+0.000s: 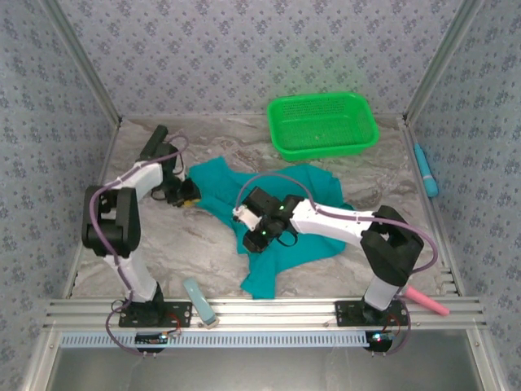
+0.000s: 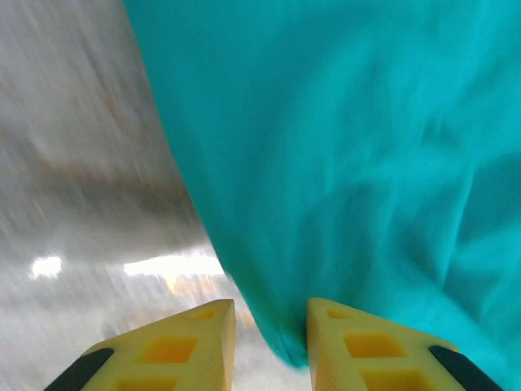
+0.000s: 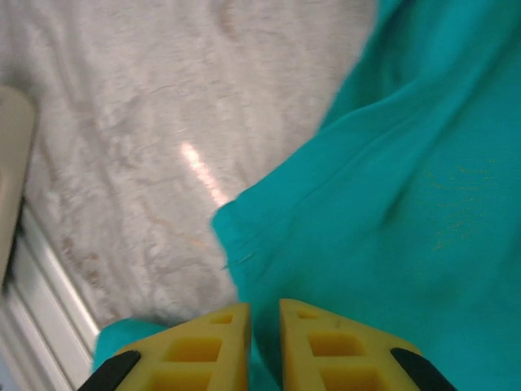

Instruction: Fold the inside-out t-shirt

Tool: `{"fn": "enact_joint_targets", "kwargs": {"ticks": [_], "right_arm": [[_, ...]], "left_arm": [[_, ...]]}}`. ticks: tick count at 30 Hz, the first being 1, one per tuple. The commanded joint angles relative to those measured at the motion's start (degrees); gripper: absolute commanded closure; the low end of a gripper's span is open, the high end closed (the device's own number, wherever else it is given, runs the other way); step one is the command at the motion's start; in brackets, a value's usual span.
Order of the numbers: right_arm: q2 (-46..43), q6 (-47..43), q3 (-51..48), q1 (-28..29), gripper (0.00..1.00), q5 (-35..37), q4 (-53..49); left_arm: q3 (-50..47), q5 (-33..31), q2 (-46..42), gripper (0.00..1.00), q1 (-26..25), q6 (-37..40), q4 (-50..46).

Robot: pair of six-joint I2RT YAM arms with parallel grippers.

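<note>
Our two claws sit low over the teal t-shirt (image 1: 313, 183), which lies crumpled in the middle of the table (image 1: 187, 252). The left claw (image 2: 271, 314) stands apart, with a shirt edge dangling in its gap. The right claw (image 3: 264, 314) is parted only narrowly over another edge. We judge the risk plain: if either arm lifts away now, loose cloth could snag on a finger and drag the shirt into a worse heap.

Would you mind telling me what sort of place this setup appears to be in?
Probably a lab robot cell: aluminium frame, patterned wall panels, and a marbled tabletop holding a teal t-shirt and green basket.
</note>
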Motion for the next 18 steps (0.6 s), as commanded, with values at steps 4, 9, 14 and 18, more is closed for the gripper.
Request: {"fn": "enact_joint_targets", "kwargs": {"ticks": [4,9,14,18], "right_arm": [[-3.40,4.52,-2.36,-8.68,0.83,-0.56,1.27],[-3.89,4.31,-3.90,-10.58,0.83,-1.85,2.42],[-3.92,4.01,-3.98,-9.80,0.80,-1.29,2.62],[-4.78,3.28,-4.41,-8.76,0.67,-0.72,2.78]], "left_arm": [[-10.57,2.84,-11.40,0.72,-7.66,-5.91,8.17],[-11.85,3.75,-9.17,0.76,-11.95,-10.18,12.65],[-7.58,3.09,-1.95,0.79,-14.27,-11.91,13.75],[-4.90,1.48,0.97,0.71,-14.37,-12.99,14.79]]}}
